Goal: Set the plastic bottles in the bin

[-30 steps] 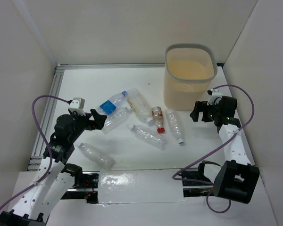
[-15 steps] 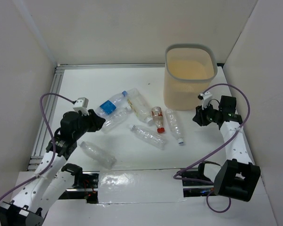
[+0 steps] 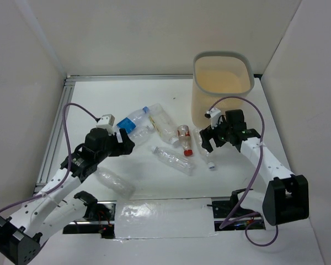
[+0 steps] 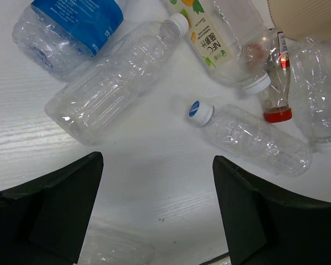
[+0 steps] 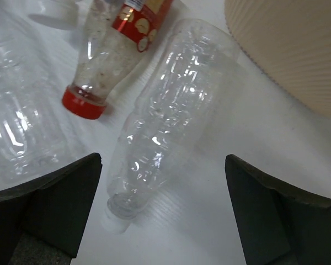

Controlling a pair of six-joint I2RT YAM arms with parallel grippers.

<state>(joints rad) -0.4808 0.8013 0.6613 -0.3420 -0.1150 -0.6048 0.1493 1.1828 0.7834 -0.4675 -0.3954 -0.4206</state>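
Observation:
Several clear plastic bottles lie in the middle of the table: a blue-label one (image 3: 129, 122), a red-capped one (image 3: 184, 139), a white-capped one (image 3: 205, 146) and a blue-capped one (image 3: 174, 160). The beige bin (image 3: 209, 113) stands at the back right. My right gripper (image 3: 207, 141) is open and hovers over the white-capped bottle (image 5: 176, 105), which lies between its jaws (image 5: 163, 160). My left gripper (image 3: 126, 144) is open and empty over bare table (image 4: 157, 160), just in front of a clear bottle (image 4: 116, 83).
One more bottle (image 3: 113, 182) lies near the front left, under my left arm. A bottle with an NFC label (image 4: 220, 33) lies beside the red-capped one (image 4: 276, 94). White walls enclose the table on three sides. A metal rail (image 3: 55, 132) runs along the left.
My right gripper moved left from beside the bin to over the white-capped bottle. My left gripper moved right, toward the cluster of bottles. No bottle has moved.

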